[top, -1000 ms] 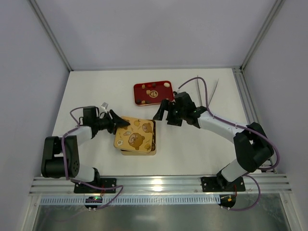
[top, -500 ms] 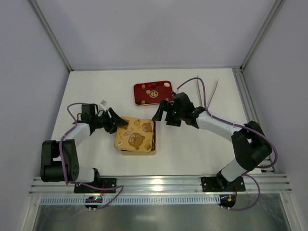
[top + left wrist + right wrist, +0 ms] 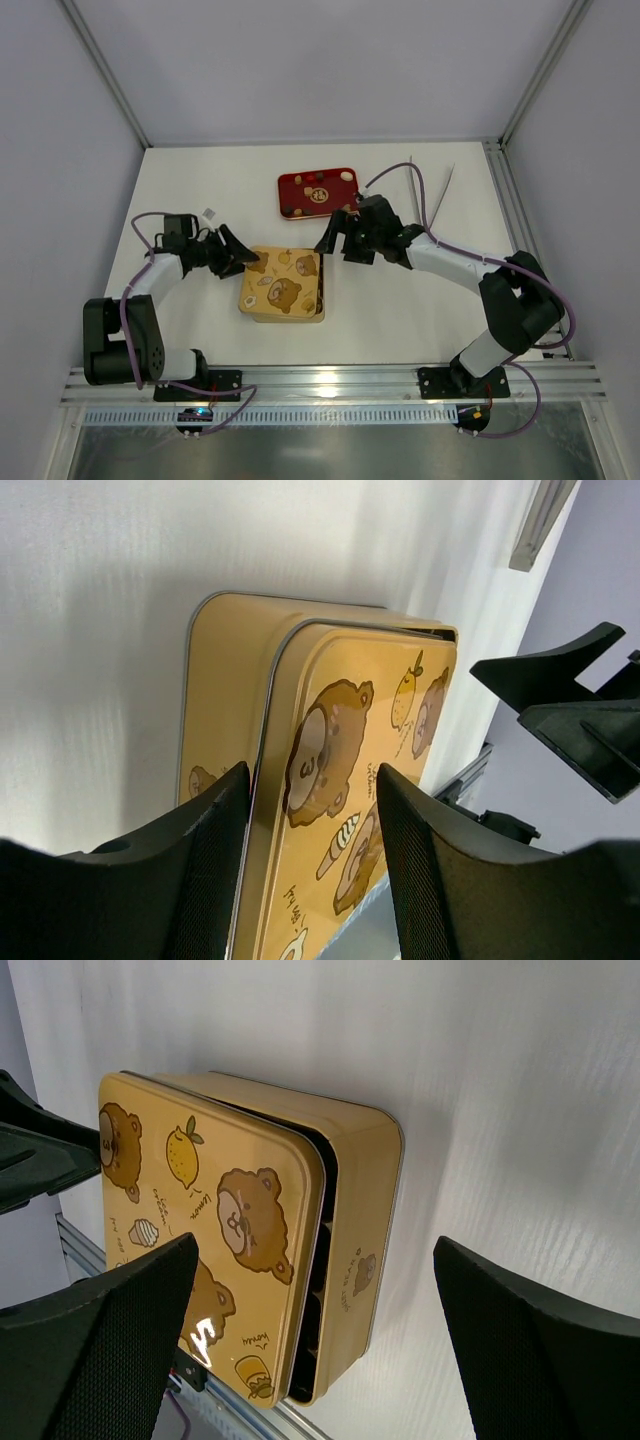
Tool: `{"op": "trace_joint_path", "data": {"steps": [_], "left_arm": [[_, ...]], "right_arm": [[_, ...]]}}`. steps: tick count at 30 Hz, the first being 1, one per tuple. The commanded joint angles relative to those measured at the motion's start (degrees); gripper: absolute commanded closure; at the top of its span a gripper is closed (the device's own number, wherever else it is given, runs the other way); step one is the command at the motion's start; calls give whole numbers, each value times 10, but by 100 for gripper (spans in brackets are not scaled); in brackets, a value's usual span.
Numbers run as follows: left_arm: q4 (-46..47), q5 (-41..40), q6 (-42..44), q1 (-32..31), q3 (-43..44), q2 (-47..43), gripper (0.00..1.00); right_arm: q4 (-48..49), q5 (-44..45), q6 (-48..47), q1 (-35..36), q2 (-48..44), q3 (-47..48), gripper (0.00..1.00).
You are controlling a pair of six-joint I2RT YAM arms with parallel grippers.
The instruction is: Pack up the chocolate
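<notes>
A gold box [image 3: 282,285] with bear drawings stands in the middle of the table. Its lid [image 3: 340,780] lies on it slightly askew, leaving a dark gap [image 3: 325,1260] along one side above the base [image 3: 365,1210]. A few small chocolate pieces [image 3: 346,176] lie in the red tray [image 3: 300,181] behind it. My left gripper [image 3: 245,258] is at the box's left edge, open, its fingers either side of the lid's rim without touching [image 3: 312,772]. My right gripper [image 3: 337,243] hovers wide open off the box's far right corner [image 3: 315,1248], holding nothing.
A small white piece is part of the left gripper. The metal rail [image 3: 330,385] runs along the near edge. Frame posts and grey walls close in the table on three sides.
My left gripper has opened a little and drawn back leftward from the lid, which stays on the box. The right arm has shifted only slightly.
</notes>
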Motion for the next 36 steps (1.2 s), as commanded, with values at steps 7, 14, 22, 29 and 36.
{"op": "trace_joint_path", "data": {"steps": [7, 14, 22, 29, 36], "left_arm": [[-36, -46, 20, 3, 24, -10, 48], [-45, -57, 18, 3, 21, -19, 48], [-74, -83, 26, 3, 29, -19, 48], [-98, -87, 27, 3, 33, -34, 48], [-137, -125, 27, -19, 34, -45, 48]], "right_arm": [[31, 7, 2, 13, 5, 2, 0], [38, 7, 8, 19, 10, 0, 0], [38, 5, 8, 26, 28, 7, 1], [36, 13, 2, 34, 32, 8, 1], [32, 21, -3, 43, 42, 13, 4]]}}
